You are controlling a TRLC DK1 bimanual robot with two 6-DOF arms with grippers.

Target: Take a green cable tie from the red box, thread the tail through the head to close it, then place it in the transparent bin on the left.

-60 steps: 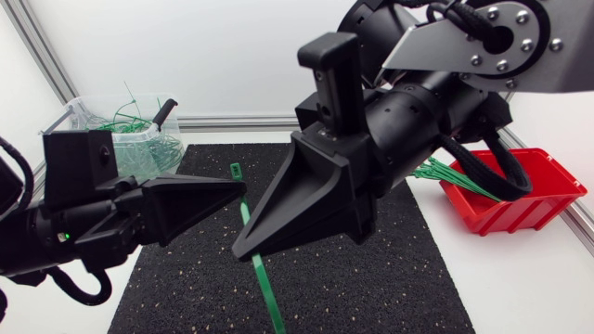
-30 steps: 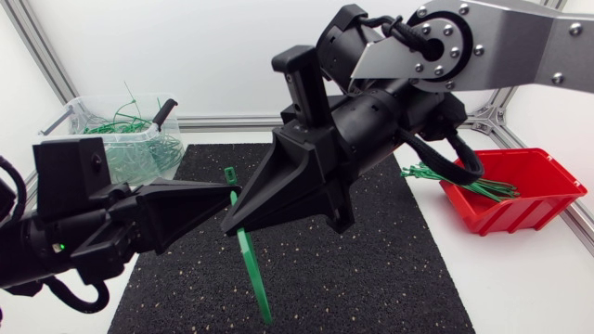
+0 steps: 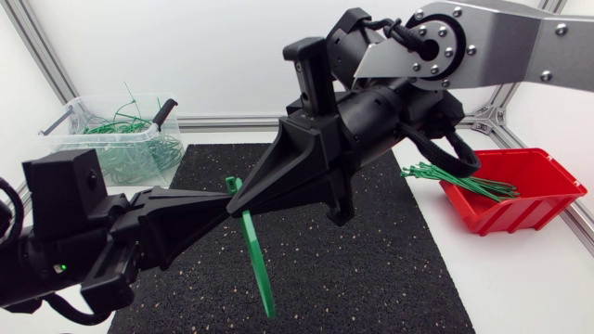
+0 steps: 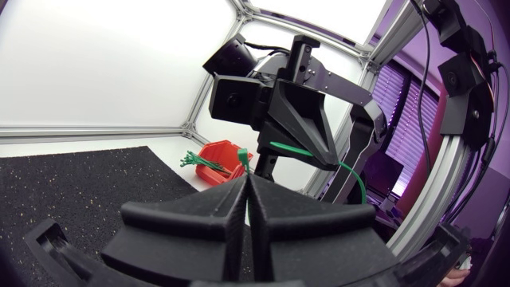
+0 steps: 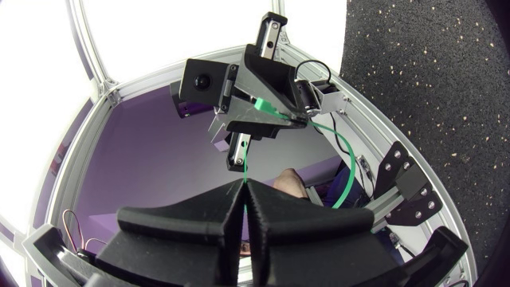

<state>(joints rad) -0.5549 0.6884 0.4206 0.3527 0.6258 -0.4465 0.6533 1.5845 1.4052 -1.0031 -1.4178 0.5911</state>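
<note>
A green cable tie (image 3: 255, 260) hangs in the air over the black mat, bent into a loop, with its head (image 3: 234, 184) uppermost. My left gripper (image 3: 223, 197) comes in from the lower left and is shut on the tie just below the head (image 4: 243, 156). From the upper right, my right gripper (image 3: 235, 203) meets it tip to tip and is shut on the thin tail (image 5: 246, 163). The strap (image 5: 348, 163) arcs between the two grippers. The red box (image 3: 543, 199) at the right holds several loose green ties (image 3: 445, 176). The transparent bin (image 3: 70, 116) stands at the back left.
The black speckled mat (image 3: 390, 269) covers the middle of the table. The bin at the back left holds several closed green ties (image 3: 130, 148). An aluminium frame rail (image 3: 223, 122) runs along the back edge.
My right gripper has swung left and turned, bringing its tips against the left gripper's. The left gripper has barely moved. The tie's strap hangs about as low as before.
</note>
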